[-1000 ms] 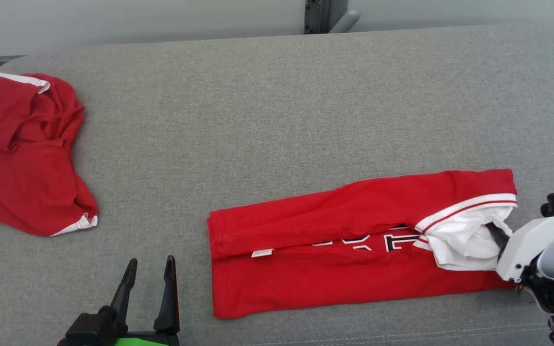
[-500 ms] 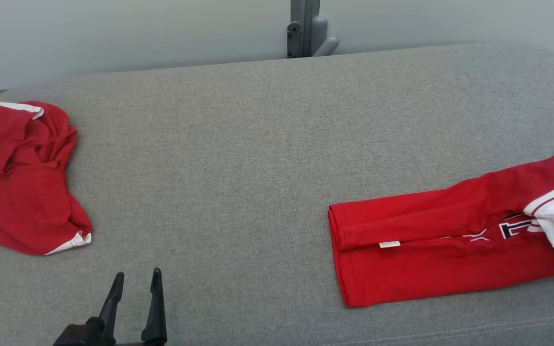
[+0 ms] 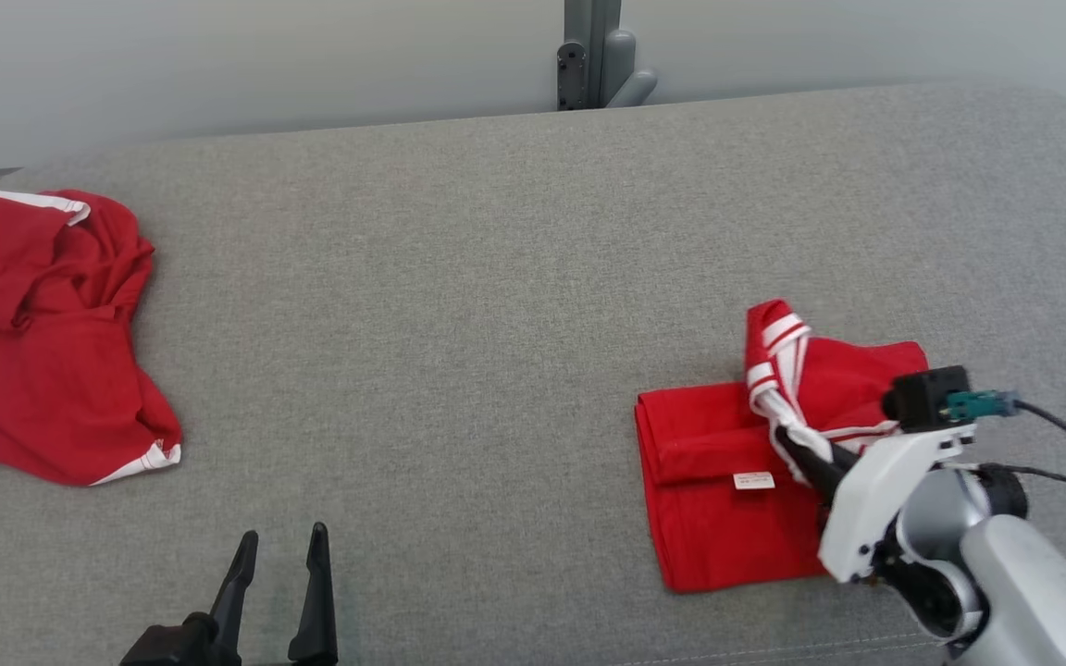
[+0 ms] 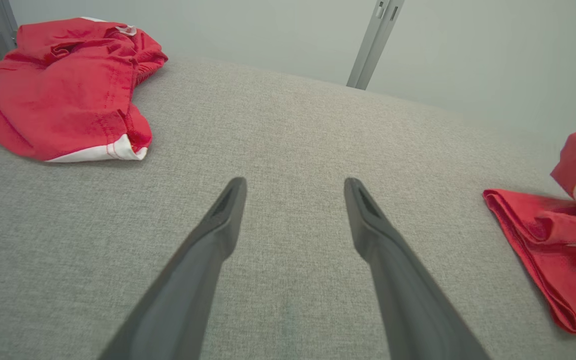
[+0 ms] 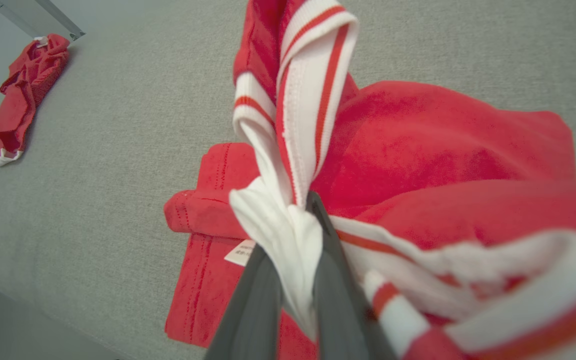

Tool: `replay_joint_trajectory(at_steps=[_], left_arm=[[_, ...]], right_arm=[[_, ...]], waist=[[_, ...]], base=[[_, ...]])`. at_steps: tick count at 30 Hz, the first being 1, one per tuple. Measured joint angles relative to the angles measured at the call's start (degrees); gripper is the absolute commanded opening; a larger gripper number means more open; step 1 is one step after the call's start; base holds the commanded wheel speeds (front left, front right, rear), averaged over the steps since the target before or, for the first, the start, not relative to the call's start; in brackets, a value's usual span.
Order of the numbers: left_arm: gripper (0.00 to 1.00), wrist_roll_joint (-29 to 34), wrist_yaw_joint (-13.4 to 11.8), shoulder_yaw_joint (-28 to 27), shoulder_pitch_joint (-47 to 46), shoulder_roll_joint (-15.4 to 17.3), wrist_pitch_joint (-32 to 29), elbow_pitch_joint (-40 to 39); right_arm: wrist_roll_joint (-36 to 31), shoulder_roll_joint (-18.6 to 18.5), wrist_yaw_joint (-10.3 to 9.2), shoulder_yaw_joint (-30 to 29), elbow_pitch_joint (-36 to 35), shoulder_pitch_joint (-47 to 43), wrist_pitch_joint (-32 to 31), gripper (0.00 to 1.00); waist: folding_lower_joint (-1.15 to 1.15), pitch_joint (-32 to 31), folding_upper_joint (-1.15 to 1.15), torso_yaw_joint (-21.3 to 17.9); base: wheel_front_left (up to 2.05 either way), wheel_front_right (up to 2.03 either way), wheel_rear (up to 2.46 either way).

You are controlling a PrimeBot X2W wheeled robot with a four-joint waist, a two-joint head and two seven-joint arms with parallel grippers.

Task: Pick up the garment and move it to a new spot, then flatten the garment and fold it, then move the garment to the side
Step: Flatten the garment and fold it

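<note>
A: So, where did the garment (image 3: 718,518) sit?

B: On the grey padded surface (image 3: 459,277), well apart from the crumpled red heap (image 3: 43,351), off to the robot's right of it. Its lower part lay flat, and the striped white trim (image 3: 778,342) stood raised above it.

A: And the pincers?

B: The right gripper (image 3: 785,437) was clamped on that white trim. The left gripper (image 3: 283,533), nearer the heap, stood wide apart and empty.

A: How should the fold go?

B: I'd judge it best to carry the trim low toward the heap-side edge, past the small label (image 3: 753,480). Line up the edges and let go only once the cloth rests — otherwise the top layer would likely bunch.
</note>
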State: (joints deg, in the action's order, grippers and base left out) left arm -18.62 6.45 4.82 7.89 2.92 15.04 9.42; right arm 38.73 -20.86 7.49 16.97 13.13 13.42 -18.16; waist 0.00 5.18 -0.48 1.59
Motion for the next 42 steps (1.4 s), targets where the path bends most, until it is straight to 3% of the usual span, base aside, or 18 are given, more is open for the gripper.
replay_joint_trajectory(at_steps=[7,18,19,20,21,26,31,37,42], left_arm=[[1.0,0.0,-0.2,0.1,-0.8,0.0,0.0,0.9],[1.0,0.0,-0.2,-1.3,0.3,0.0,0.0,1.5],[1.0,0.0,-0.2,-1.3,0.3,0.0,0.0,1.5],[1.0,0.0,-0.2,-1.3,0.3,0.0,0.0,1.6],[1.0,0.0,-0.2,-1.3,0.3,0.0,0.0,1.7],[1.0,0.2,-0.1,-1.5,0.3,0.0,0.0,1.8],[1.0,0.6,0.0,-3.1,0.8,0.0,0.0,1.7],[1.0,0.5,-0.3,-3.7,3.0,0.0,0.0,1.1],[1.0,0.3,-0.4,-2.9,3.5,0.0,0.0,1.0]], right_arm=[[-3.7,6.3,0.0,6.6,4.5,1.3,0.6,0.0],[-6.1,7.1,0.0,6.8,4.0,-1.5,0.3,0.0],[-6.7,7.1,0.0,6.8,3.7,-1.5,0.3,0.22],[-7.3,7.1,0.0,6.9,3.3,-1.6,0.4,0.71],[-7.7,7.2,0.0,6.8,3.0,-1.6,0.5,1.0],[-10.9,7.3,0.0,5.4,0.5,-2.9,1.5,1.0],[-12.9,8.6,0.0,-0.2,-9.9,-8.4,0.4,1.0],[-15.1,10.6,0.0,-10.5,-22.1,-14.2,-0.4,1.0],[-19.9,11.1,0.0,-19.5,-22.5,-16.6,4.3,1.0]], waist=[[0.0,0.2,0.0,2.2],[0.0,-1.2,0.0,1.7],[0.0,-1.3,0.0,1.3],[0.0,-1.3,0.0,1.0],[0.0,-1.4,0.0,0.6],[0.0,-1.6,0.0,-0.6],[0.0,-2.3,0.0,-1.3],[0.0,-3.2,0.0,-2.6],[0.0,-4.6,0.0,-3.1]], base=[[0.0,0.0,0.0],[0.0,0.0,0.0],[0.0,0.0,0.0],[0.0,0.0,0.0],[0.0,0.0,0.0],[0.0,0.0,0.0],[0.0,0.0,0.0],[0.0,0.0,0.0],[0.0,0.0,0.0]])
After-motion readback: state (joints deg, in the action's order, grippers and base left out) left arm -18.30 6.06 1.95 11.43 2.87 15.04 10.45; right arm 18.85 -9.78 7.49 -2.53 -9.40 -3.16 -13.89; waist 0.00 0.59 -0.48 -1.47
